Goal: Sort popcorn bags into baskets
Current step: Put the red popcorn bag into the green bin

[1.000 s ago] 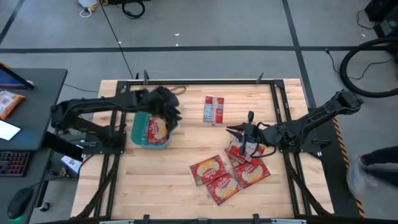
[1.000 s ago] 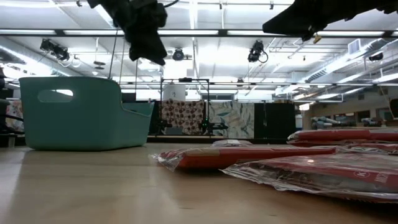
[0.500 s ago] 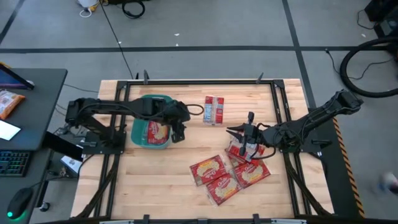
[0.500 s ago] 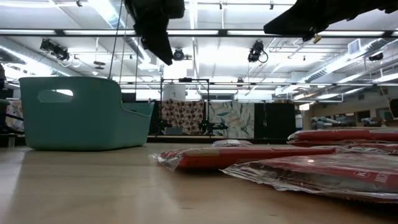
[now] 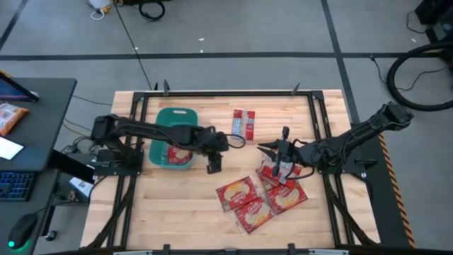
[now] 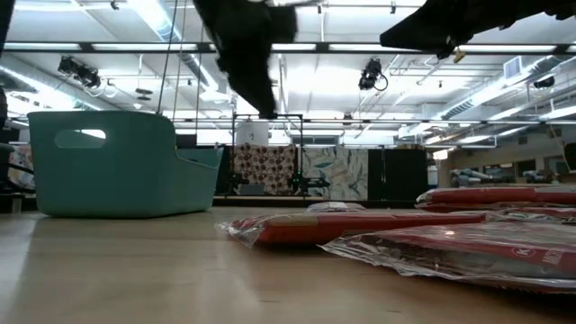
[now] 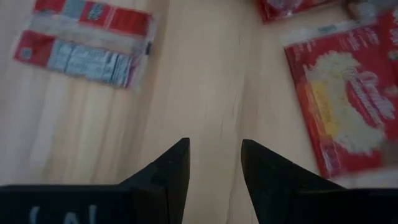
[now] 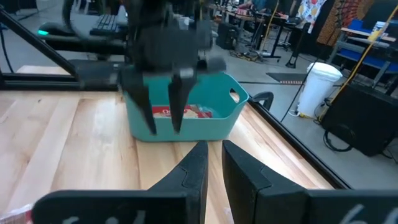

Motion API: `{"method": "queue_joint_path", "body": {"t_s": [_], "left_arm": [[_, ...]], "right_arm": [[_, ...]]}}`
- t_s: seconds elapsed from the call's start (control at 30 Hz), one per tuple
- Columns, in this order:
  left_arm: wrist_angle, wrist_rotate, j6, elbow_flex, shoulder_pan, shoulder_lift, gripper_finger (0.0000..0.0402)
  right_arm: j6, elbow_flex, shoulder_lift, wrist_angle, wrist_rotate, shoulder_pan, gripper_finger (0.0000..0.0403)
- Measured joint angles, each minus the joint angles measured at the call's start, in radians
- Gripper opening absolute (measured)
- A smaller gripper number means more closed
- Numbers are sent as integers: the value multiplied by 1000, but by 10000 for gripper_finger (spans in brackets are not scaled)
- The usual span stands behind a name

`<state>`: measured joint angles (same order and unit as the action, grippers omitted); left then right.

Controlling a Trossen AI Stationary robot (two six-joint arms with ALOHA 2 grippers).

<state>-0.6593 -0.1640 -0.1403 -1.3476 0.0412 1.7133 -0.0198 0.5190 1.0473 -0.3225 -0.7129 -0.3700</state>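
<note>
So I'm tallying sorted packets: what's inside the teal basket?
Inside the teal basket lies at least one red popcorn bag. Any beneath it, or how many, can't be seen; the left arm partly covers it.

On the counter (image 5: 177, 198), the basket (image 5: 170, 145) sits at the left with a popcorn bag (image 5: 178, 154) inside. A lone bag (image 5: 243, 125) lies toward the back centre. A cluster of bags (image 5: 258, 198) lies front right.

Robotics lab/workshop: concrete floor (image 5: 233, 28) w/ cables, framed wood bench (image 5: 191, 205), ceiling strip lights (image 6: 297, 47), desk w/ keyboard (image 5: 15, 185).
</note>
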Motion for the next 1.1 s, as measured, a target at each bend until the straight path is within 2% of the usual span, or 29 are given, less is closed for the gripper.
{"method": "queue_joint_path", "body": {"t_s": [0.1, 0.23, 0.37, 0.63, 0.83, 0.93, 1.1], "left_arm": [[91, -29, 55, 0, -9, 80, 149], [196, -176, 189, 1, -20, 177, 149], [299, -236, 290, 1, -53, 251, 149], [445, -235, 356, 3, -127, 328, 149], [534, -192, 368, 1, -158, 353, 151], [577, -172, 382, 0, -159, 375, 166], [593, -141, 390, 1, -158, 398, 218]], "right_arm": [[0, 0, 0, -6, 0, 0, 52], [-4, 0, 0, -4, 0, 0, 52], [-10, 0, 0, 0, 0, 0, 52], [-17, 0, 0, 1, -1, 0, 52], [-20, 0, 0, -6, -1, 0, 52], [-25, 0, 0, -5, -1, 0, 52], [-25, 0, 0, -6, -1, 0, 52]]}}
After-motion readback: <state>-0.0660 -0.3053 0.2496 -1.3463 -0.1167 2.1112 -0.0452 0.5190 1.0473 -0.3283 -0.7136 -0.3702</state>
